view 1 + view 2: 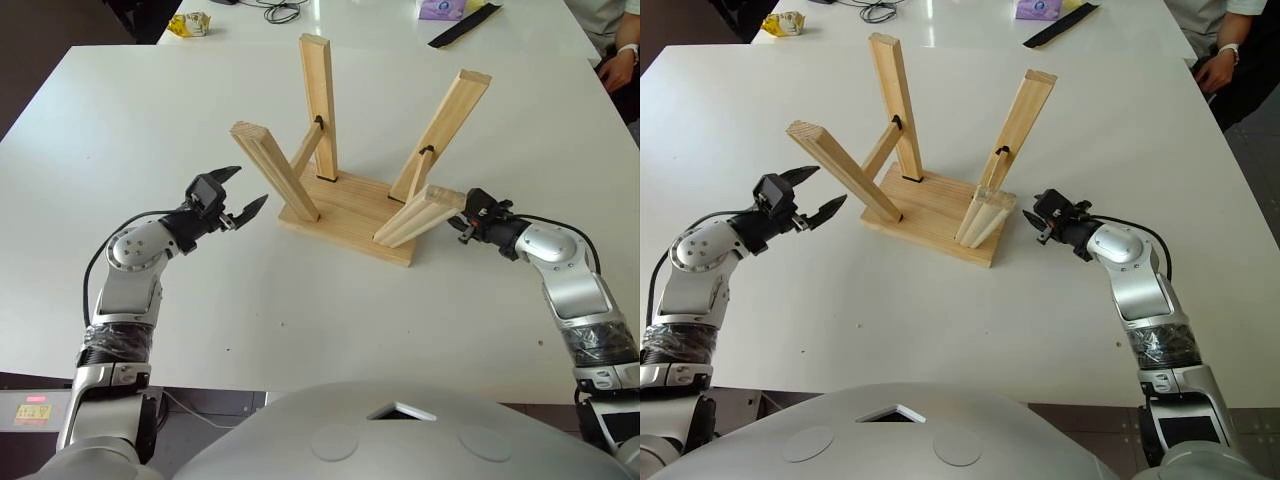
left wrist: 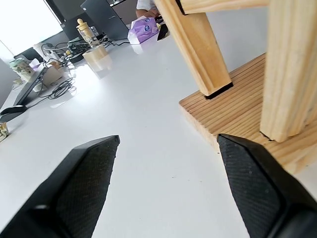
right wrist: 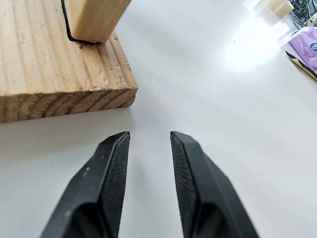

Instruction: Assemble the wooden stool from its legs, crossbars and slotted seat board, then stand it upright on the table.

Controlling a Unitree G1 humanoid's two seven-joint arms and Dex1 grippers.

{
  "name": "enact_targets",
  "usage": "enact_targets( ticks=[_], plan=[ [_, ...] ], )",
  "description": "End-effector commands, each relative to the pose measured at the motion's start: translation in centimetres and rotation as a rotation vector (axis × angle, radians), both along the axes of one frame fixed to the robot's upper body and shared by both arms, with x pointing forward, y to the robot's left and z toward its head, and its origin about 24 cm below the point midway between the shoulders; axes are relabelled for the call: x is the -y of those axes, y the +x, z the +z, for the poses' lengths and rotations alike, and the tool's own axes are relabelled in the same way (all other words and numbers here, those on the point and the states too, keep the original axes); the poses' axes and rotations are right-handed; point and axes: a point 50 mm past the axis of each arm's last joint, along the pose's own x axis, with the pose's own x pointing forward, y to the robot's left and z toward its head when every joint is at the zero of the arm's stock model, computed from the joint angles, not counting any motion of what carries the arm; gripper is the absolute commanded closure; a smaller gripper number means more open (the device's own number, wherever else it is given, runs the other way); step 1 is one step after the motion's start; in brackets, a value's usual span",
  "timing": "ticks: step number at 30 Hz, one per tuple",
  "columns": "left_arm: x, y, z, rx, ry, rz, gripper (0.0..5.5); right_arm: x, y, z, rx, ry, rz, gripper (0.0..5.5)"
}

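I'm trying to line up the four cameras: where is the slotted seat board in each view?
Left eye view: seat board lies flat at the centre of the table, legs pointing up.
Right eye view: same place, picture centre.
Left wrist view: its corner, just beyond the left gripper.
Right wrist view: its corner, just ahead of the right gripper.
Shared landmark: purple pack, far beyond the board.

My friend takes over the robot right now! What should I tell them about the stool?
Left gripper: open, empty, beside the near-left leg.
Right gripper: open, empty, by the seat board, at its right edge.
Stool: upside down on the table, seat board flat, four legs pointing up, crossbars between them.
Done: the parts look assembled.
Left: flip it to stand upright on its legs.
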Motion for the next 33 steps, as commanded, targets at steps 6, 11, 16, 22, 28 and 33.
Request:
enact_targets(
  ticks=[6,11,16,22,28,33],
  plan=[
    [1.8,2.8,-3.9,-0.007,0.172,0.047,2.7,-0.3,1.0,-0.2,0.018,-0.046,0.009,4.62],
    [0.5,1.8,-6.5,-0.058,0.249,0.049,2.7,-1.2,1.2,-0.2,0.021,-0.047,0.046,4.62],
    [0.9,0.6,-7.5,-0.073,0.232,-0.021,2.7,-2.2,1.2,-0.3,0.02,-0.036,0.078,4.62],
    [1.9,-2.1,-7.9,-0.076,0.181,-0.111,2.7,-3.3,1.6,-0.1,0.033,-0.016,0.1,4.62],
    [2.4,-6.4,-7.6,-0.125,0.134,-0.175,2.7,-3.1,1.3,-0.1,0.038,-0.015,0.088,4.62],
    [1.1,-6.1,-6.6,-0.135,0.156,-0.137,2.7,-3.3,0.3,-0.5,0.015,-0.004,0.088,4.62]
  ],
)
